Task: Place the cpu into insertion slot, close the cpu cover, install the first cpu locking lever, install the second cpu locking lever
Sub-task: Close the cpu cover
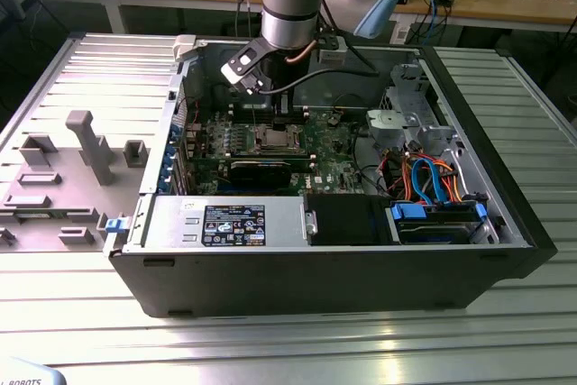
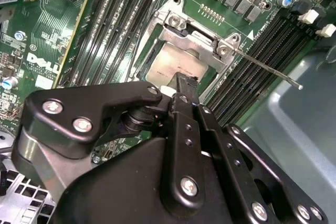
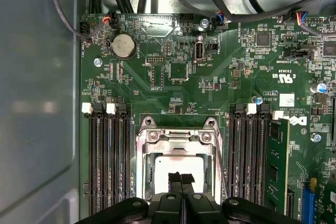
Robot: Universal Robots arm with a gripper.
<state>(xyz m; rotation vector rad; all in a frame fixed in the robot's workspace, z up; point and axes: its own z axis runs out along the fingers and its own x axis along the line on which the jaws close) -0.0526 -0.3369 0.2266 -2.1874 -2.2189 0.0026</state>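
Observation:
The cpu [image 3: 167, 167] lies flat in the insertion slot [image 1: 275, 139] on the green motherboard, its dull silver top showing through the window of the cpu cover [image 3: 178, 139]. The cover lies down over the slot, its two hinge screws towards the board's coin cell. My gripper [image 3: 181, 177] is shut, its thin black fingertips together right over the chip's near edge; I cannot tell whether they touch it. The second wrist view shows the same: gripper [image 2: 185, 81] above the cpu [image 2: 170, 61], cover [image 2: 197, 38] down. One thin locking lever [image 2: 268, 69] sticks out free from the slot's corner over the RAM slots.
Long black RAM slots [image 3: 107, 161] flank the socket on both sides. A black expansion card [image 1: 261, 170] lies just in front of it. The case holds a power supply [image 1: 225, 223] and a drive cage with blue and orange cables [image 1: 433, 187]. A grey fixture [image 1: 81, 146] stands at the exterior view's left.

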